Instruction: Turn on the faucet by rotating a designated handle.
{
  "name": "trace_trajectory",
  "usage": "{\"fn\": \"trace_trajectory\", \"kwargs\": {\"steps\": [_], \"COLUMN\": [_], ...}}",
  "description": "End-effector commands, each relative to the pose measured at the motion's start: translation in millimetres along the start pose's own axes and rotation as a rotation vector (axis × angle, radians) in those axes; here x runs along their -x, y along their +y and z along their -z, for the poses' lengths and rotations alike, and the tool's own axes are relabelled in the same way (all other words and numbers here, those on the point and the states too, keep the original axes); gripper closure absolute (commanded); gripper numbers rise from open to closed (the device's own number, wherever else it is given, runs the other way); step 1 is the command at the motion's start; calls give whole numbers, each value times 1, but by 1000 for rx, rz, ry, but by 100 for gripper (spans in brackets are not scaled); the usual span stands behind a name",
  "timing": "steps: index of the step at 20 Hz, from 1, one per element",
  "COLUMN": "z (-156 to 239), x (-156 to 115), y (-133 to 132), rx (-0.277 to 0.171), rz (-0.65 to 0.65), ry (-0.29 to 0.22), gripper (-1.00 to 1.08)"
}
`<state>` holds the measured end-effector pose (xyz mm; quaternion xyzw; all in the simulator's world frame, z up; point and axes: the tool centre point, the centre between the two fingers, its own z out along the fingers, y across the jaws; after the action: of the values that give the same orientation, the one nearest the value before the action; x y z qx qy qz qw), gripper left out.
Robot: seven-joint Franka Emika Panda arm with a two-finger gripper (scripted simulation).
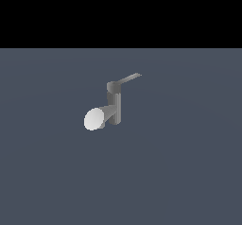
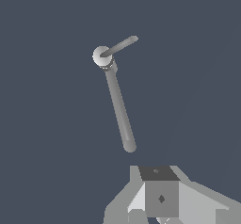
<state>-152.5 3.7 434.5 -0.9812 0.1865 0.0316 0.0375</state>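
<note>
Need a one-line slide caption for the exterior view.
A grey faucet stands alone on the dark floor, pale spout toward the view's left, handle angled upper right.

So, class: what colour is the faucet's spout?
The spout is pale, near white, against the darker grey faucet; the exterior view shows it best.

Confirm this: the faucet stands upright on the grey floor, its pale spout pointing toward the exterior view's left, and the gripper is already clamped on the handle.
Wrong on the last point. The gripper is apart from the handle: the exterior view shows the lever bare, with no arm near it. The faucet does stand upright, its spout pointing toward the exterior view's left.
</note>
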Motion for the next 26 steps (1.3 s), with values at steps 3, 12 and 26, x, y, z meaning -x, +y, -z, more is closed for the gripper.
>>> {"fn": "trace_trajectory", "kwargs": {"steps": [3,12,26], "z": [-17,-58,-140], "x": [-30,-89,-172], "y": [-7,-17,-20], "rx": [-19,-36,-26], "rz": [-133,-404,-833], "ry": [-5,-10,14], "gripper": [108,108,108]}}
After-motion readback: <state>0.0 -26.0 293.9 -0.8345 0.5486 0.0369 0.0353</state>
